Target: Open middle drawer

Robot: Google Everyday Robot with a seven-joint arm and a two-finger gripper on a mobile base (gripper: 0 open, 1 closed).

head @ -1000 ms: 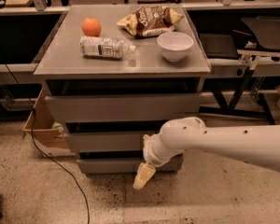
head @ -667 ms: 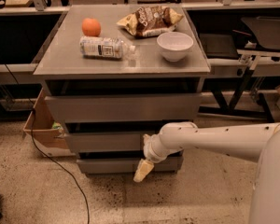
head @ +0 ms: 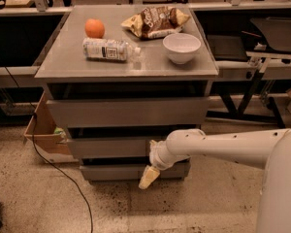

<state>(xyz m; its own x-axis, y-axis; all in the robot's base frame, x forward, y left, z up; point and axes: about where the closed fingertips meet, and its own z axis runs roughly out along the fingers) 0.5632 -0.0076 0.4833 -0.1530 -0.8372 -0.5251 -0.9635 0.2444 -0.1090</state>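
Cabinet (head: 150, 68) of grey metal stands centre, three drawers stacked under its flat top; white arm (head: 233, 147) reaches in from the right, low across the cabinet front; top drawer (head: 126, 111) has the tallest front; middle drawer (head: 109, 147) lies below it, front panel facing the camera; bottom drawer (head: 114, 172) sits lowest; gripper (head: 149, 176) is just right of the centre of the middle drawer's front, its cream tip hanging below that panel over the bottom drawer's front; open or closed state cannot be told, nor contact with the panel; on the top rest a chip bag (head: 155, 21), white bowl (head: 182, 47), lying bottle (head: 109, 49) and orange (head: 94, 28).
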